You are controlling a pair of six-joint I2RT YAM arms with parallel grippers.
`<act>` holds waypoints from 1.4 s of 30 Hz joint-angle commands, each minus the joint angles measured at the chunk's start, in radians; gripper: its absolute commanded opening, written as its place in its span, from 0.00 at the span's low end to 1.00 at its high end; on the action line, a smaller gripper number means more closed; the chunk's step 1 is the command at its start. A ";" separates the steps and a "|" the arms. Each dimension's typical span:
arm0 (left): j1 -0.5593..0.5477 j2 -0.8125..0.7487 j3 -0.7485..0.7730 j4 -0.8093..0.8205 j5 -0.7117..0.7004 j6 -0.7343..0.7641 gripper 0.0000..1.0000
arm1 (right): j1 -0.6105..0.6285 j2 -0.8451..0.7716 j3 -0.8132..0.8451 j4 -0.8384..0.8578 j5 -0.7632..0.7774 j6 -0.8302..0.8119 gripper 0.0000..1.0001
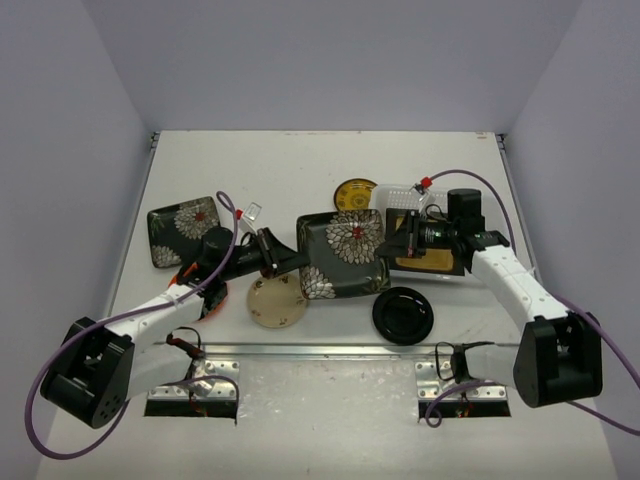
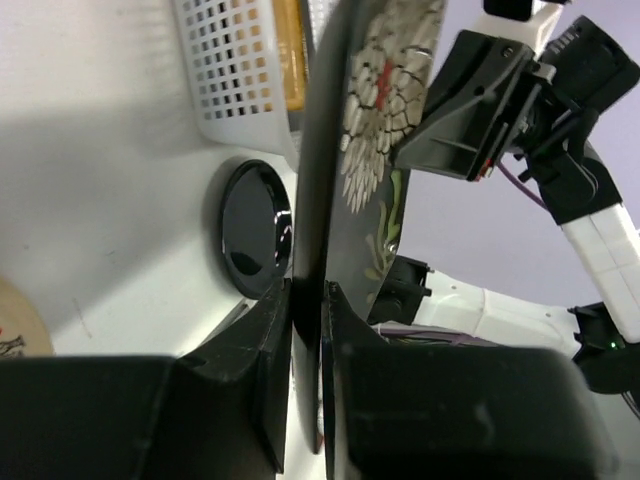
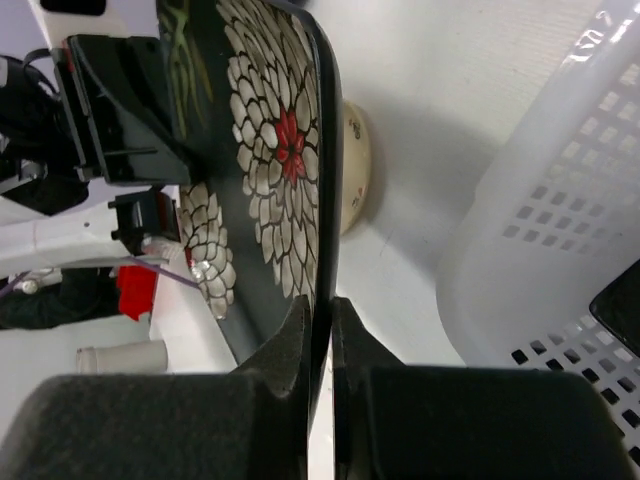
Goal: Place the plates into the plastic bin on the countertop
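A black floral square plate [image 1: 343,253] hangs tilted over the middle of the countertop [image 1: 300,165], held from both sides. My left gripper [image 1: 298,260] is shut on its left edge; in the left wrist view the rim runs between the fingers of the gripper [image 2: 308,290]. My right gripper [image 1: 385,247] is shut on the opposite edge, and that gripper [image 3: 322,305] pinches the rim of the plate [image 3: 270,150]. The plastic bin [image 1: 420,200] stands just right of the plate, with an amber plate [image 1: 430,262] in it.
A second black floral plate [image 1: 183,230] lies at the left. A patterned yellow plate [image 1: 354,194] sits by the bin, a cream plate [image 1: 277,301] and a glossy black plate [image 1: 403,315] near the front metal strip. An orange plate [image 1: 190,275] peeks from under my left arm.
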 commanded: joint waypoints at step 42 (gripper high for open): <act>-0.003 -0.414 0.427 -1.117 -0.584 0.680 1.00 | -0.398 0.190 0.346 -0.379 0.624 -0.233 0.24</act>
